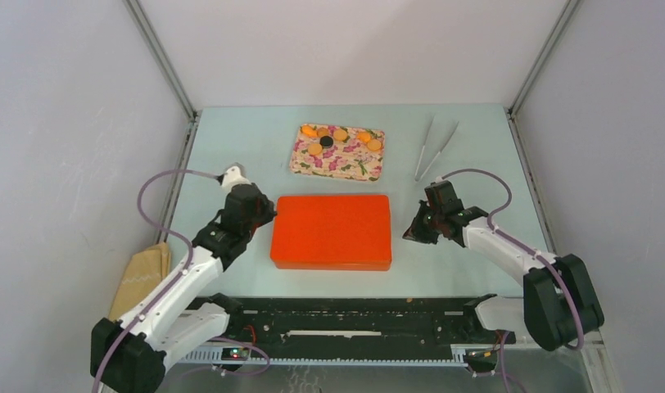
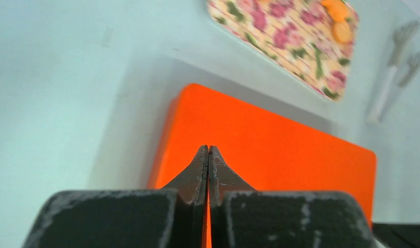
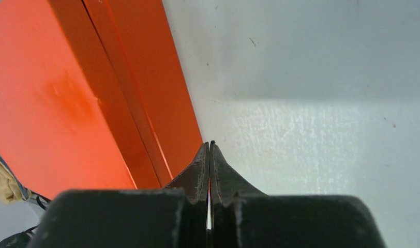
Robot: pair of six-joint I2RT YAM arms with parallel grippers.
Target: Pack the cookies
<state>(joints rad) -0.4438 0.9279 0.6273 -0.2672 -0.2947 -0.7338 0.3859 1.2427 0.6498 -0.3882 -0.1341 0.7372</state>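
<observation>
Orange box (image 1: 332, 231) is lying between our grippers. We are holding the left gripper (image 2: 208, 151) and the right gripper (image 3: 211, 148) pinched fully together, gripping nothing. Cookies (image 1: 341, 135) are sitting on the floral tray (image 1: 346, 165), beyond the box and well ahead of both.

My finger pads (image 2: 197, 176) are dark, matt and scuffed pale at the edges. The orange box (image 1: 332, 231) looks like smooth, faintly glossy plastic. The table (image 3: 311, 155) is matt and finely grained. The tweezers (image 1: 422, 168) gleam like metal.
</observation>
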